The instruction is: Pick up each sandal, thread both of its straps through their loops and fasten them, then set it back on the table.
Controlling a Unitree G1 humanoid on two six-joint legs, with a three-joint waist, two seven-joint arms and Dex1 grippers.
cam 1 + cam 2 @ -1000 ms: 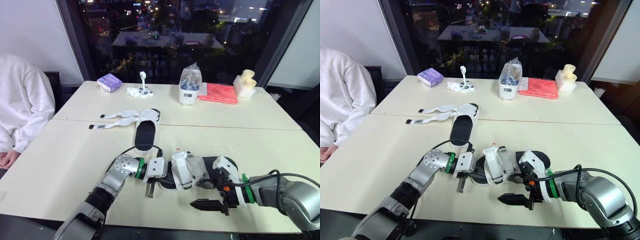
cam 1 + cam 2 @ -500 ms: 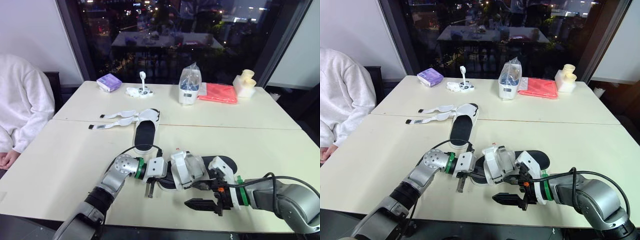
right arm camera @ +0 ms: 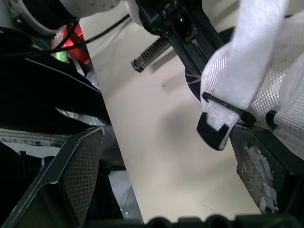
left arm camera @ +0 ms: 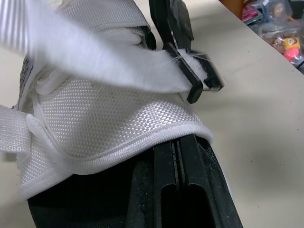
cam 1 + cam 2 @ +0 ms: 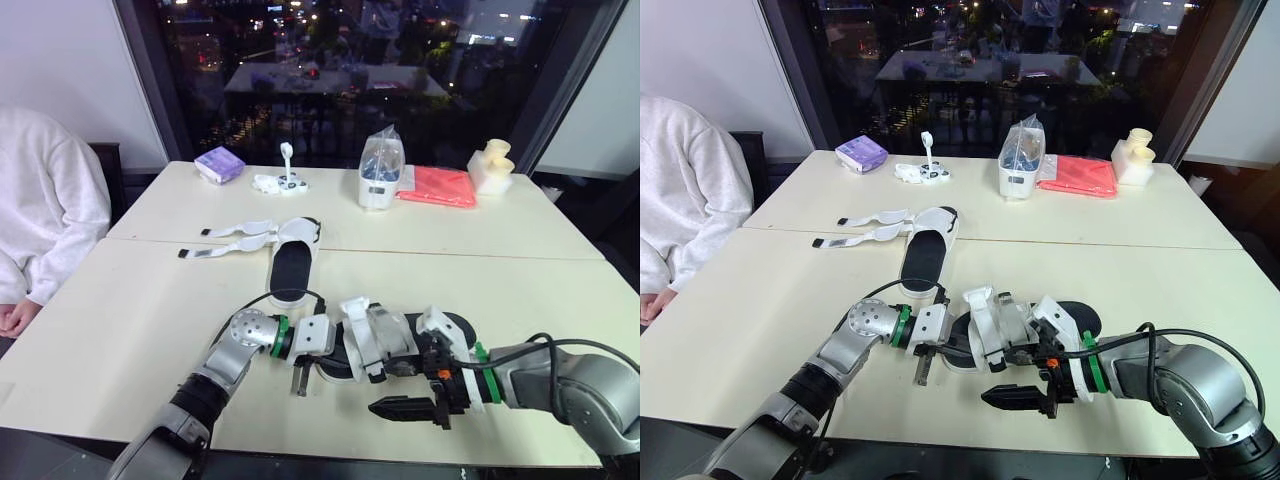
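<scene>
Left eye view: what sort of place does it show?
Probably an office or meeting room, at night: pale rectangular tables pushed together, a tall dark window with city lights, and a person in a white sweatshirt.

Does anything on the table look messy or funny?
Yes. The far sandal lies with both white straps undone, splayed out flat to one side across the table instead of fastened over the top.

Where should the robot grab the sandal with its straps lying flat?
Probably the sole edge of the black-soled white sandal, pinched from the robot's right: its white straps sprawl to the left, leaving that side bare.
</scene>
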